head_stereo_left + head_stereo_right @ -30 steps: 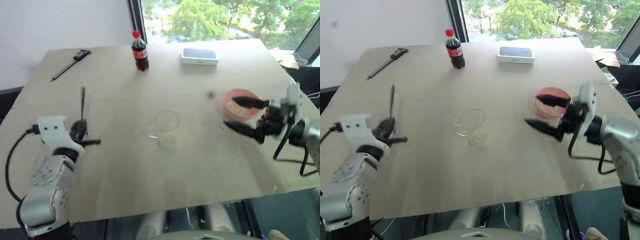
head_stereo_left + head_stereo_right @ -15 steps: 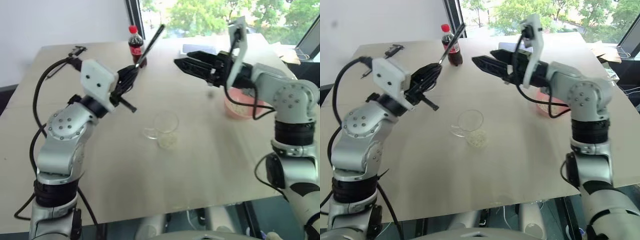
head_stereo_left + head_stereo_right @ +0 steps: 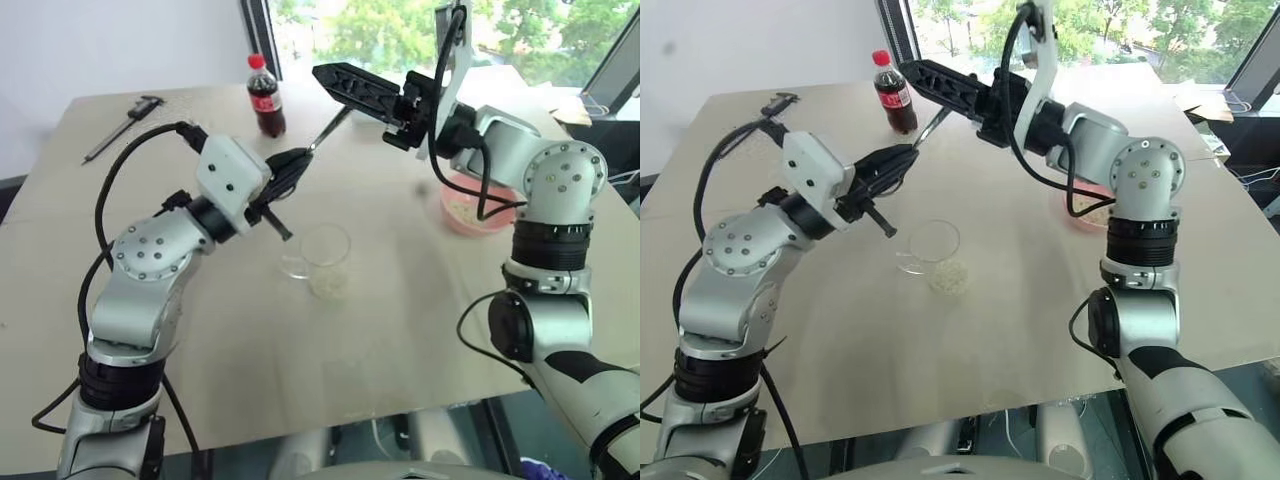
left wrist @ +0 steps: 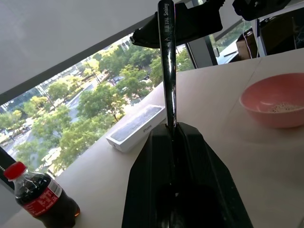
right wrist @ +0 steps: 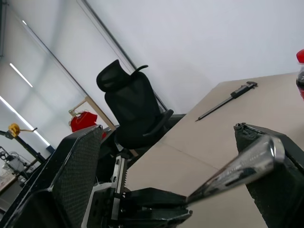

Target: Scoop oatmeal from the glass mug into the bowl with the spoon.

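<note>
Left eye view: both arms are raised above a pale tabletop (image 3: pixel 420 330). The left gripper (image 3: pixel 293 165) has its fingers pressed together on the spoon (image 3: pixel 328 128), whose handle slants up toward the right gripper (image 3: pixel 362 88). That gripper's two fingers stand wide apart, with the far end of the spoon between them but not clamped. This looks like a handover of the spoon in mid-air, not yet finished.

The glass mug (image 3: pixel 325 249) stands near the middle of the table, under the left gripper. Some oatmeal (image 3: pixel 330 285) lies inside it, at the bottom. The pink bowl (image 3: pixel 452 209) sits to the right, partly behind the right arm, and the left wrist view shows a few flakes on its pale inside. So some oatmeal seems moved already, and the oatmeal in the mug is still left.

A cola bottle (image 3: pixel 266 97), a white box (image 4: pixel 135 129) and a caliper (image 3: pixel 122 127) lie along the far side, well apart from the mug. Open table surrounds mug and bowl, though the bowl sits nearer the right edge.
</note>
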Tool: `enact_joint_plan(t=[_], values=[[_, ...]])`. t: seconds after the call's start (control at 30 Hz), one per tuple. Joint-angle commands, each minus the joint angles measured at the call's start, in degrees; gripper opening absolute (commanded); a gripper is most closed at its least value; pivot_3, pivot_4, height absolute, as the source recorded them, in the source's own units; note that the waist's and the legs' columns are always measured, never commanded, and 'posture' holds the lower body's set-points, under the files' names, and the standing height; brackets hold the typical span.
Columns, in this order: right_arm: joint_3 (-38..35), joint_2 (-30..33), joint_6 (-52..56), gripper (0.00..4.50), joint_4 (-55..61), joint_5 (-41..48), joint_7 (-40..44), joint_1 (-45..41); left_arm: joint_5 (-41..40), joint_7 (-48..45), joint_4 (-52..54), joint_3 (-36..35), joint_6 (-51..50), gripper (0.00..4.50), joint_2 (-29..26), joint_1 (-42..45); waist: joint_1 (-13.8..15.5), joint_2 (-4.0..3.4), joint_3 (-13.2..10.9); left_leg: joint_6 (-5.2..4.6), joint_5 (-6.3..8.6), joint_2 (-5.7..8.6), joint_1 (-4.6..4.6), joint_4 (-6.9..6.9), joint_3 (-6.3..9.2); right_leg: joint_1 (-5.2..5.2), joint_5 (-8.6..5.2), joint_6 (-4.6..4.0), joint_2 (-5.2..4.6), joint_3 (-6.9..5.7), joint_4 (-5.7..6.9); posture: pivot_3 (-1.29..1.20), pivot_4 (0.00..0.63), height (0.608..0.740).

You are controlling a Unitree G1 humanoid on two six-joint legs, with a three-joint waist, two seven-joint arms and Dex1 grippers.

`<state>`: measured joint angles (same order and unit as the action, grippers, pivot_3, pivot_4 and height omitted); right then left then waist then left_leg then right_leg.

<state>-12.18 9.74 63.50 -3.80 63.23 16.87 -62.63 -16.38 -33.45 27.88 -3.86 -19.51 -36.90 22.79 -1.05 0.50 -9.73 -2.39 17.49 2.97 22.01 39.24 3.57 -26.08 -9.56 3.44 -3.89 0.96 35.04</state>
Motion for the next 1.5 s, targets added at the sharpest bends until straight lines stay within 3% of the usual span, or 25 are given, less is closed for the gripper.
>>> enact_joint_plan(t=[0.03,0.13,0.17,0.23,0.27,0.3,0.53,0.73,0.97,1.07,1.13,1.33,1.5], values=[[-0.39,0.28,0.14,3.63,2.1,0.89,0.11,-0.81,0.98,-0.9,1.24,-0.66,2.36,0.0,-0.72,-0.19,0.0,0.0,0.0,0.0,0.0,0.0,0.0,0.0,0.0,0.0,0.0,0.0,0.0,0.0,0.0,0.0,0.15,0.74],[0.02,0.57,0.08,2.28,2.46,0.28,0.4,-0.23,1.25,-1.33,0.37,-0.7,2.8,0.0,-0.48,0.09,0.02,0.0,0.0,0.0,0.0,0.0,0.0,0.01,0.0,0.0,0.0,0.0,0.0,0.0,0.01,0.0,0.15,0.74],[0.24,0.77,0.07,1.49,2.62,-0.05,0.51,0.03,1.23,-1.33,0.09,-0.73,2.86,0.0,-0.28,0.25,0.02,0.0,0.0,0.0,0.0,0.0,0.0,0.01,0.0,0.0,0.0,0.0,0.0,0.0,0.01,0.0,0.15,0.74],[0.65,1.12,-0.07,0.79,2.8,-0.76,0.65,0.43,1.23,-1.4,-0.23,-0.74,2.94,0.0,-0.01,0.48,-0.01,0.0,0.0,0.0,0.0,0.0,0.0,0.01,0.0,0.0,0.0,0.0,0.0,0.0,0.01,0.0,0.15,0.74],[0.74,1.22,-0.24,0.21,2.75,-1.02,0.73,0.57,1.24,-1.44,-0.34,-0.72,2.95,0.0,0.1,0.6,0.03,0.0,0.0,0.0,0.0,0.0,-0.01,0.01,-0.01,0.0,0.0,0.0,0.0,0.0,0.02,0.0,0.15,0.74],[0.75,1.23,-0.42,0.03,2.64,-1.34,0.67,0.66,1.24,-1.49,-0.47,-0.73,2.98,0.0,0.2,0.67,0.03,0.0,0.0,0.0,0.0,0.0,0.0,0.02,0.0,0.0,0.0,0.0,0.0,-0.01,0.02,0.0,0.15,0.74],[1.23,1.01,-1.28,0.03,1.97,-3.48,0.69,0.81,-0.4,-1.9,-0.75,-1.3,1.33,0.0,0.77,1.19,-0.06,0.0,0.0,0.0,-0.01,0.0,-0.02,0.03,-0.02,0.0,0.0,0.0,0.0,0.02,0.09,0.0,0.15,0.74],[-0.23,-0.6,-2.07,0.0,1.1,-3.84,-0.98,0.11,0.43,-0.18,-0.66,-2.15,1.56,2.22,1.2,1.86,-0.05,0.0,0.0,0.02,-0.02,0.0,-0.05,0.1,-0.03,-0.01,0.0,0.0,-0.01,0.04,0.45,0.0,0.15,0.74],[-5.06,1.11,-5.75,0.0,-5.29,-6.07,-4.69,-2.29,-8.14,3.42,5.4,-11.23,-5.38,2.22,1.94,-0.68,-0.15,0.0,0.0,0.05,-0.03,0.0,-0.08,0.1,-0.05,-0.04,0.0,-0.01,0.0,0.08,0.5,0.0,0.15,0.74],[-6.58,3.17,-7.56,0.0,-7.73,-7.96,-5.63,-2.8,-15.32,2.95,8.08,-17.55,-10.04,2.22,1.74,-6.83,-0.25,0.0,0.0,0.05,-0.03,0.0,-0.07,0.1,-0.06,-0.06,-0.01,-0.01,-0.01,0.1,0.57,0.0,0.15,0.74],[-7.58,4.29,-8.21,0.0,-8.64,-8.6,-5.95,-2.7,-15.48,0.85,7.64,-19.69,-9.55,2.22,1.44,-14.0,-0.73,-0.04,0.03,0.05,-0.03,-0.01,-0.07,0.07,-0.09,-0.07,-0.01,-0.01,-0.01,0.09,0.53,0.0,0.15,0.74],[-11.11,5.41,-6.45,0.0,-7.74,-6.77,-8.78,-1.9,-13.13,-6.91,4.19,-16.92,-0.67,2.22,3.83,-29.77,-1.16,-0.06,0.02,0.05,-0.03,-0.03,-0.13,0.03,-0.2,-0.08,-0.02,-0.03,-0.01,0.1,0.37,0.0,0.15,0.74],[-13.92,6.94,-1.78,0.0,-3.89,-3.34,-12.81,0.57,-10.16,-8.47,1.08,-13.45,4.97,2.22,5.34,-31.84,-0.76,-0.1,0.04,0.03,-0.03,-0.01,-0.17,0.05,-0.21,-0.05,-0.01,-0.04,-0.09,0.1,0.49,0.0,0.15,0.74]])
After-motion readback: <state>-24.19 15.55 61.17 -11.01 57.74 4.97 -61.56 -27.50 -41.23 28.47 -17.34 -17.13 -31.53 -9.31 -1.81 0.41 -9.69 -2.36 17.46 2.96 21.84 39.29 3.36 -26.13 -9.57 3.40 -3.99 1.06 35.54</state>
